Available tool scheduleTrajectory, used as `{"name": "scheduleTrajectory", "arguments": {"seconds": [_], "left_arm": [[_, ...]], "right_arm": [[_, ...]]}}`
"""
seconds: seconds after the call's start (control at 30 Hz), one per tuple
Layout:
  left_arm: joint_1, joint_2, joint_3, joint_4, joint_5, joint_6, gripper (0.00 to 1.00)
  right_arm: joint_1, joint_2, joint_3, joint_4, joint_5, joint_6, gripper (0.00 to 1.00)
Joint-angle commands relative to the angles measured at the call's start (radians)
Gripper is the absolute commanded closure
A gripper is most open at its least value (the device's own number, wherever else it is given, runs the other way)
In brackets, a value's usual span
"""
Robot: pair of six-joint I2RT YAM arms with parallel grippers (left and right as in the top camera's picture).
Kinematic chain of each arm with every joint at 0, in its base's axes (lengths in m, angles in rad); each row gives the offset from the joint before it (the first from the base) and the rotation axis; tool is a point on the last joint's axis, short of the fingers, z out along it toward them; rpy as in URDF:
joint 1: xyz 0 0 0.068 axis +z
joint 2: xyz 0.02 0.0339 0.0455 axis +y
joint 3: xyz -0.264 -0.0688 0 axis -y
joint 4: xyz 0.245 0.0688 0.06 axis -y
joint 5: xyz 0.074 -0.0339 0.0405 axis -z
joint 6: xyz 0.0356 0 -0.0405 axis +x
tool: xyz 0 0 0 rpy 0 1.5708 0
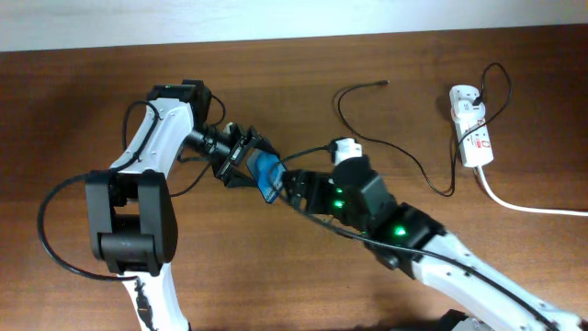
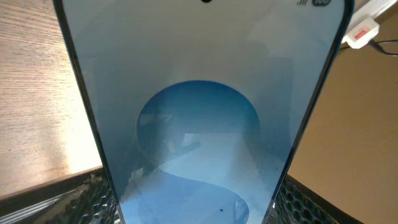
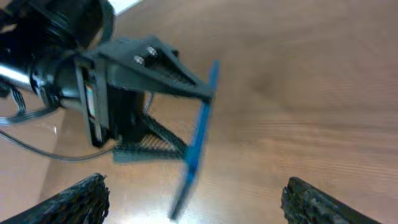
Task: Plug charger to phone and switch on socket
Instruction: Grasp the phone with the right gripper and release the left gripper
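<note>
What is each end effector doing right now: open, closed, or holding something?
Left end effector: closed on the phone.
Right end effector: open, holding nothing.

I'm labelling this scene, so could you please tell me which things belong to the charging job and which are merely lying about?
Job: phone, held in the left gripper; black charger cable; white power strip; open right gripper.
Lying about: only the wooden table beneath and the arms' own wiring.
</note>
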Motion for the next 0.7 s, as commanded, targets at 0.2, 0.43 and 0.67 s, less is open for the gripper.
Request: {"name": "scheduleTrajectory", "arguments": {"seconds": [0.2,0.43,0.67], "left_arm": [[0.0,0.005,0.021,-0.002,0.036,0.02,0.35],[0.0,0.005,0.021,-0.002,0.036,0.02,0.34],[0.0,0.005,0.021,-0.002,0.035,0.02,0.34]], "right_arm": [[0.069,0.223,0.015,0.234,0.05,0.036,0.21],[0.069,0.281,0.015,0.306,0.05,0.087,0.3],[0.069,0.323,0.015,0.393,0.076,0.126,0.44]]}}
